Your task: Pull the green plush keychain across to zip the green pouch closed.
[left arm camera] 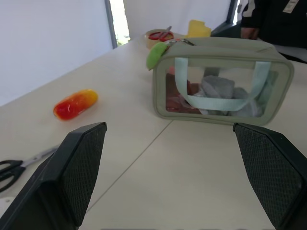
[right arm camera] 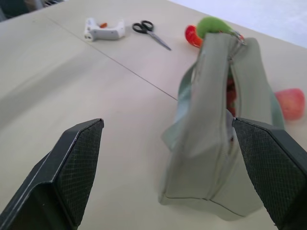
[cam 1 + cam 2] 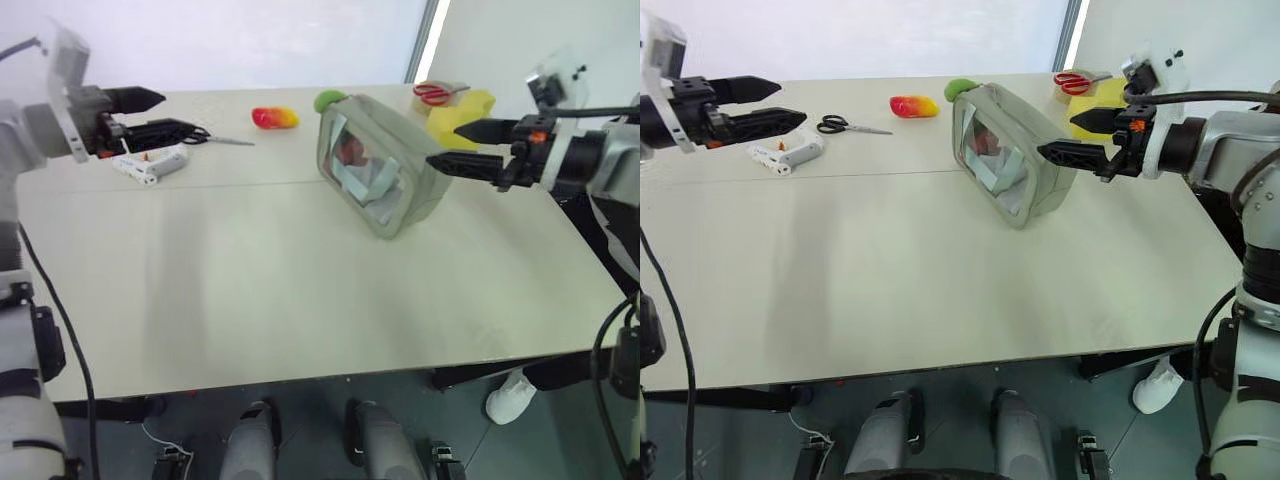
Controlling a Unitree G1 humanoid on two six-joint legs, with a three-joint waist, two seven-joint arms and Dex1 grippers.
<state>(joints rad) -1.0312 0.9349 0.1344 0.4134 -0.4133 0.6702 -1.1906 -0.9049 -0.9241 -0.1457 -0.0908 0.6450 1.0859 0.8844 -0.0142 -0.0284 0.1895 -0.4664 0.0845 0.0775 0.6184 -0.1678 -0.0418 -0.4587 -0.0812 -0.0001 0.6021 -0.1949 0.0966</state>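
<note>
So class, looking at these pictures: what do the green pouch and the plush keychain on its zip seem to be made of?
Green pouch: seemingly matte woven fabric, with visible seams; its front window looks like clear glossy plastic, since the contents show through.
Green plush keychain: probably soft synthetic plush, lime green with a fuzzy outline.

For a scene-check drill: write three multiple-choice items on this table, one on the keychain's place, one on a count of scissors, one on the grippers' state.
1. Where is the green plush keychain?
A. At the green pouch's far end, on top
B. On the table beside the white tool
C. In the right gripper

2. How many pairs of scissors are in sight?
A. None
B. One
C. Two

3. How do the grippers stand?
A. Both shut on the pouch
B. Both open, holding nothing
C. Left shut, right open

Answers: 1 A, it sits at the pouch's top far corner. 2 C, black-handled scissors and red-handled scissors. 3 B, the left gripper and right gripper hover with fingers apart, off the pouch.
</note>
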